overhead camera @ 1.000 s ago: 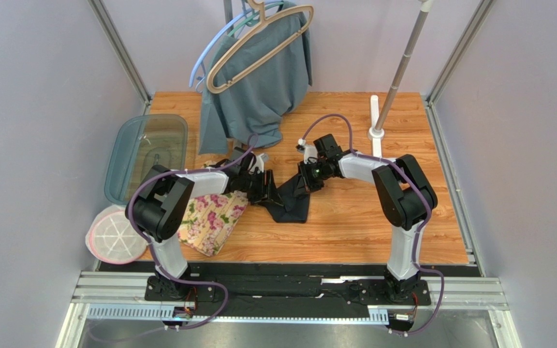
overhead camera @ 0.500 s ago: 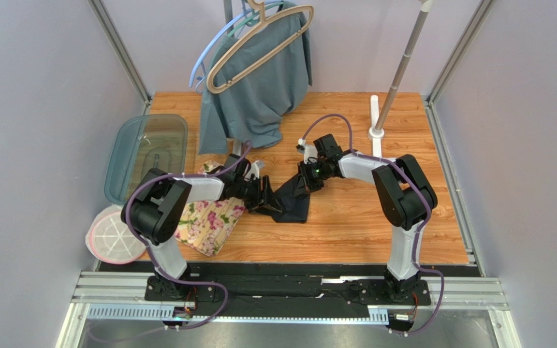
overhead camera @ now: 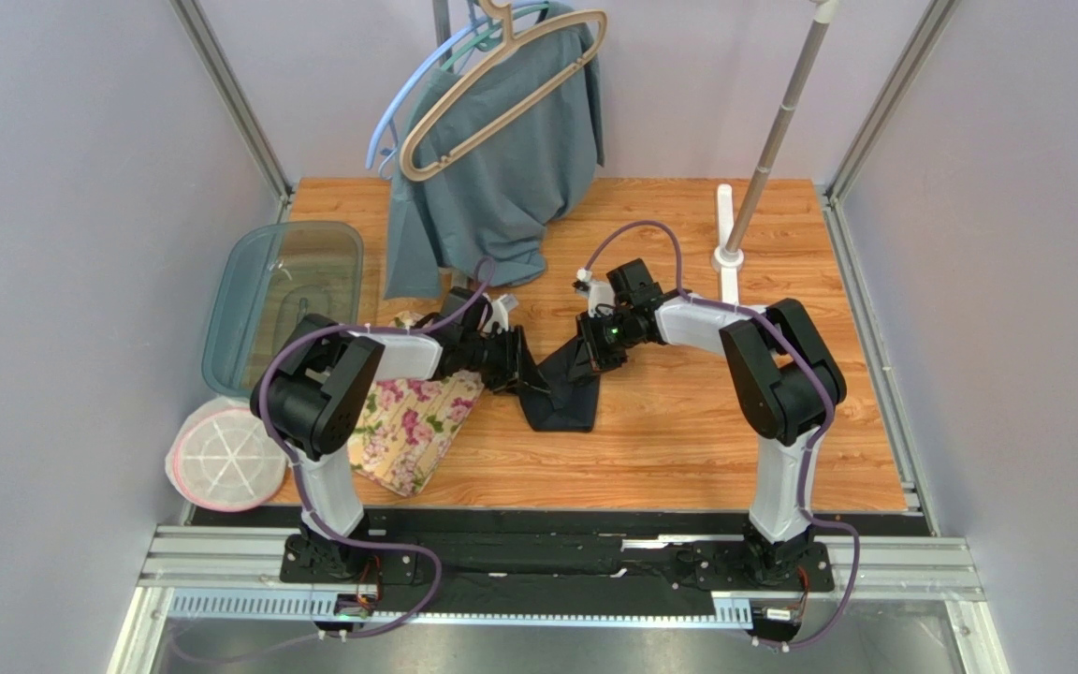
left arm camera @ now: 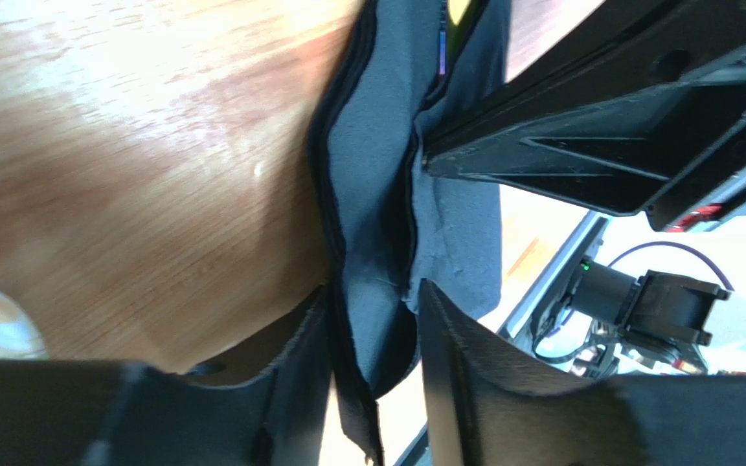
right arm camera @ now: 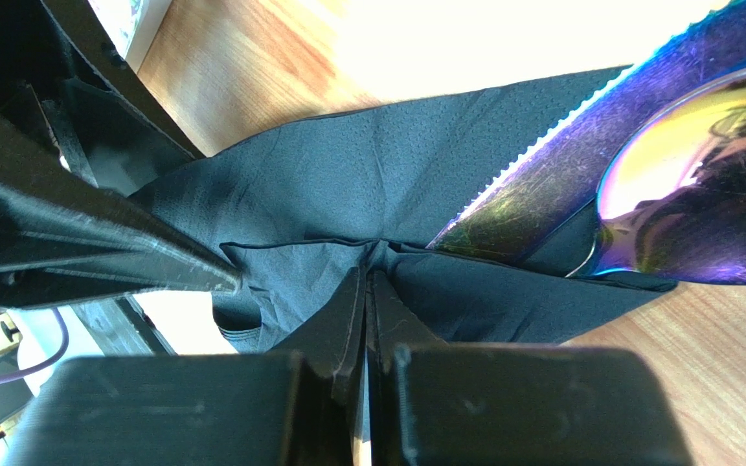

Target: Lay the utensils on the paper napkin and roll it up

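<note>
The paper napkin (overhead camera: 567, 396) lies bunched on the wooden table (overhead camera: 685, 435) between the 2 grippers, a little right of the floral mat (overhead camera: 411, 421). Against 0.5 s ago, the left arm's elbow sits higher and closer in over the mat. The napkin is also drawn narrower: the flap that spread toward the mat is gathered in, and the sheet now hangs as a slimmer dark strip toward the near edge. The right arm and its wrist stand as they did in both earlier views.

In the left wrist view, the left gripper (left arm camera: 375, 291) has its fingers (left arm camera: 464, 388) a narrow gap apart. A thick upright fold of the napkin stands in that gap with space beside it, so the still-closing gripper is not yet clamped on the paper. The tip of the other arm's finger presses the same fold from the far side.

In the right wrist view, the right gripper (right arm camera: 365, 277) has its fingers pressed together, with only a hairline between them, pinching a puckered point of the napkin's edge.

The utensils (right arm camera: 581, 165) rest on the napkin just beyond that pinch. A serrated knife blade lies partly under the bowl of a spoon (right arm camera: 698, 204), both iridescent purple and green.
</note>
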